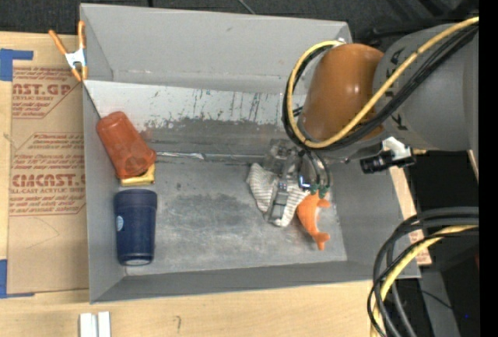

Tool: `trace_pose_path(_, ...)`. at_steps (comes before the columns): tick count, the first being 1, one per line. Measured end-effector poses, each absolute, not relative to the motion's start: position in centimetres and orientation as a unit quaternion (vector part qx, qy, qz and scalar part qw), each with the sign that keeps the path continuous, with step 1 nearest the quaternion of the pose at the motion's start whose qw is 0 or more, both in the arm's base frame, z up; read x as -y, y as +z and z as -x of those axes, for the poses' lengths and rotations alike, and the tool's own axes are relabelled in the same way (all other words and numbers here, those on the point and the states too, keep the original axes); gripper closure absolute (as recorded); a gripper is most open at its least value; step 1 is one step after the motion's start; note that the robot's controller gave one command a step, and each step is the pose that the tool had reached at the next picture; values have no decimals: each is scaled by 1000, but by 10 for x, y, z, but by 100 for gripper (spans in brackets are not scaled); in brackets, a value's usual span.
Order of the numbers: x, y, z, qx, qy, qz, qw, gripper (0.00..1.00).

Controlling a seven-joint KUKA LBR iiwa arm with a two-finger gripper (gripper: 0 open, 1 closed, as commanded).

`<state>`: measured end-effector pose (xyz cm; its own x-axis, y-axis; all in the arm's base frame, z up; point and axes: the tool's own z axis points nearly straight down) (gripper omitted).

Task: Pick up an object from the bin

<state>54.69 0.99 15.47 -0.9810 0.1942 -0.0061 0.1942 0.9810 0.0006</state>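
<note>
A pale grey-and-white crumpled piece (264, 186) lies on the floor of the grey metal bin (202, 98), directly under the pincer (285, 200) and reaching out a little to its left. The pincer is down at this piece and seems to touch it. Whether it is open or closed, and whether it has hold of anything, cannot be told: the arm's orange cover (342, 90) and cables stand over it. Just to the pincer's right and slightly nearer the front wall lies an orange toy (313, 219) with a curved tail end, close beside the pale piece. Far to the pincer's left, by the opposite wall, lie two cups on their sides, end to end: an orange translucent cup (123, 143) further back and a dark blue cup (136, 225) nearer the front. A small yellow bit (138, 180) sits between them. What the cups hold cannot be made out. The bin thus holds one pale piece, one orange toy, two cups and one yellow bit
</note>
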Motion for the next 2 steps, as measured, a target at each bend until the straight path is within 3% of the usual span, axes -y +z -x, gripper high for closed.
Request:
trace_pose_path(1,39,86,-555,-995,0,-98,0,100)
trace_pose_path(2,38,86,-555,-995,0,-98,0,100)
